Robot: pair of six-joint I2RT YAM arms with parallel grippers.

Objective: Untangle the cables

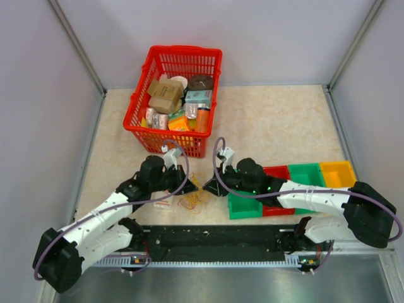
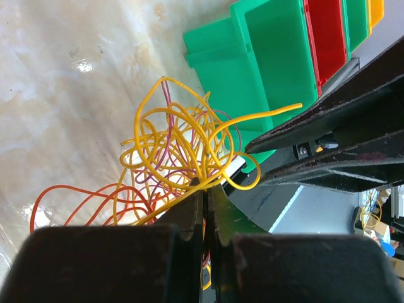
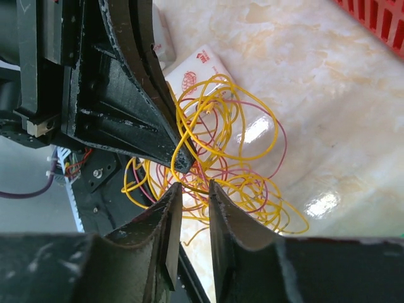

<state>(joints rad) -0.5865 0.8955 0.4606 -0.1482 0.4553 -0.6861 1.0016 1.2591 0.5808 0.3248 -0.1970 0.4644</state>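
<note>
The cables (image 1: 192, 201) are a tangle of thin yellow, orange and red wire loops on the marble table, just in front of the arm bases. My left gripper (image 1: 193, 184) is at the tangle's middle. In the left wrist view the cables (image 2: 180, 148) spread ahead of that gripper (image 2: 207, 187), whose jaws are shut on yellow strands. My right gripper (image 1: 211, 187) faces it from the right. In the right wrist view its jaws (image 3: 194, 187) stand narrowly apart, with strands of the cables (image 3: 233, 151) crossing between the tips. The left gripper's fingertip (image 3: 183, 162) is just above them.
A red basket (image 1: 141, 130) full of packages stands behind the grippers. A row of green, red, green and yellow bins (image 1: 245, 206) lies to the right, under the right arm. A white packet (image 3: 199, 68) lies left of the tangle. The black base rail (image 1: 214, 237) runs along the near edge.
</note>
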